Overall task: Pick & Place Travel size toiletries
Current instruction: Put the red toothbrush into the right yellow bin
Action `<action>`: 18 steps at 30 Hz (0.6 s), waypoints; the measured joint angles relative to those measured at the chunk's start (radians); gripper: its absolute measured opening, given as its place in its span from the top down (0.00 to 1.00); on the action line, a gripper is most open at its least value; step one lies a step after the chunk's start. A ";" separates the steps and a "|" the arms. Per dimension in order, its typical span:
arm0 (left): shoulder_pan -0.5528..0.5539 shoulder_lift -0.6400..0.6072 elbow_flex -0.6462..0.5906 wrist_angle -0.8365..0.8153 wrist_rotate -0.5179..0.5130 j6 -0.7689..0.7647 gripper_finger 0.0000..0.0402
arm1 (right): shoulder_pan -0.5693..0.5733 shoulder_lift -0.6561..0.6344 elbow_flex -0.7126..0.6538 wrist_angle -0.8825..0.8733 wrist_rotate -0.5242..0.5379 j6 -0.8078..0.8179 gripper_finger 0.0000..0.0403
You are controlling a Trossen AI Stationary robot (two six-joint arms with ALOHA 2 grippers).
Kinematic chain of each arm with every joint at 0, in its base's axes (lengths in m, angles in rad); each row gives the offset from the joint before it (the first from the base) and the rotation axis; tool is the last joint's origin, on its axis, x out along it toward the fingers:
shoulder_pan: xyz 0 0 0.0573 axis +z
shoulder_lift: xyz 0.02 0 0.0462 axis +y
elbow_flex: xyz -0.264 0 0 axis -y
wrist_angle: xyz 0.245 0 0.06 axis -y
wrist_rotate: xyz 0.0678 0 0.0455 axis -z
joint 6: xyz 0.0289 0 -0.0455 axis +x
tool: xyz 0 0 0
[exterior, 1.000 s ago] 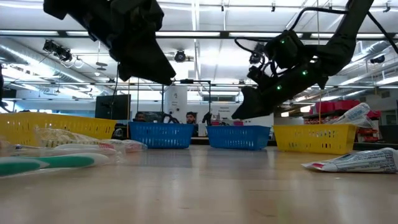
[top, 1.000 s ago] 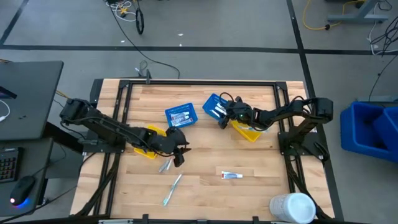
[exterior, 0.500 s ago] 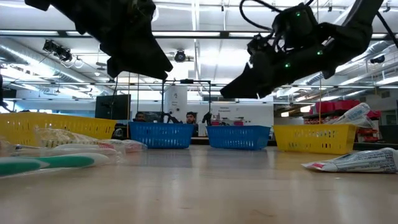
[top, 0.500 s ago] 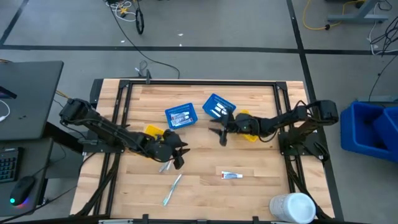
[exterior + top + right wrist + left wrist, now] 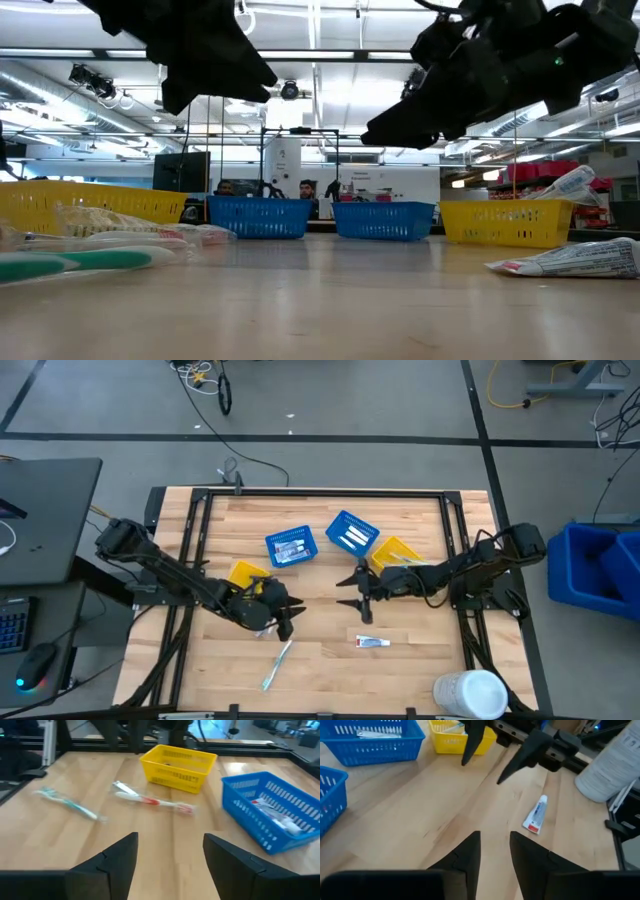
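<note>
A white tube with red and blue marks (image 5: pixel 373 642) lies flat on the table near the front, and also shows in the left wrist view (image 5: pixel 535 815). A white and teal toothbrush (image 5: pixel 277 663) lies at the front left. A wrapped toothbrush (image 5: pixel 264 630) lies partly under my left gripper and shows whole in the right wrist view (image 5: pixel 150 800). My left gripper (image 5: pixel 285 624) hangs above it, slightly open and empty. My right gripper (image 5: pixel 345 589) hangs over the table's middle, wide open and empty, fingers pointing left, behind the tube.
Two blue baskets (image 5: pixel 291 547) (image 5: pixel 351 533) holding small toiletries stand at the centre back. One yellow basket (image 5: pixel 397 550) stands right of them and another (image 5: pixel 245 573) to the left. A large white cylinder (image 5: pixel 470 693) stands at the front right corner.
My right gripper has gone from above the baskets at the back toward the table's near edge and a little left, to the middle of the table. My left gripper has moved a little toward the near edge, uncovering more of the left yellow basket.
</note>
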State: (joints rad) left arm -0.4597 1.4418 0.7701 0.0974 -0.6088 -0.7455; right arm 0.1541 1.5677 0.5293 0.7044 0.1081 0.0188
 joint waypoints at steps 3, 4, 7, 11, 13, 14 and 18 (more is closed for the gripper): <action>-0.013 0.016 0.004 0.005 -0.004 -0.008 0.75 | 0.020 0.000 0.000 -0.002 0.000 0.012 0.39; -0.017 0.029 0.008 0.006 -0.001 -0.014 0.76 | 0.024 0.000 0.000 -0.003 0.000 0.023 0.39; -0.025 0.094 0.049 0.001 0.012 -0.009 0.80 | 0.035 0.000 0.000 -0.011 0.002 0.035 0.38; -0.027 0.179 0.116 -0.038 0.097 0.037 0.85 | 0.044 0.000 0.000 -0.019 0.003 0.074 0.37; -0.026 0.196 0.136 -0.062 0.133 0.066 0.87 | 0.050 0.000 0.000 -0.024 0.003 0.080 0.38; -0.025 0.205 0.140 -0.061 0.137 0.079 0.87 | 0.052 0.000 0.000 -0.030 0.003 0.081 0.38; -0.016 0.213 0.140 -0.134 0.083 0.082 0.87 | 0.061 0.001 0.000 -0.040 0.003 0.081 0.41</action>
State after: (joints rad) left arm -0.4757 1.6550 0.9104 -0.0367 -0.5257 -0.6638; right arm 0.2151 1.5684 0.5289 0.6647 0.1112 0.1002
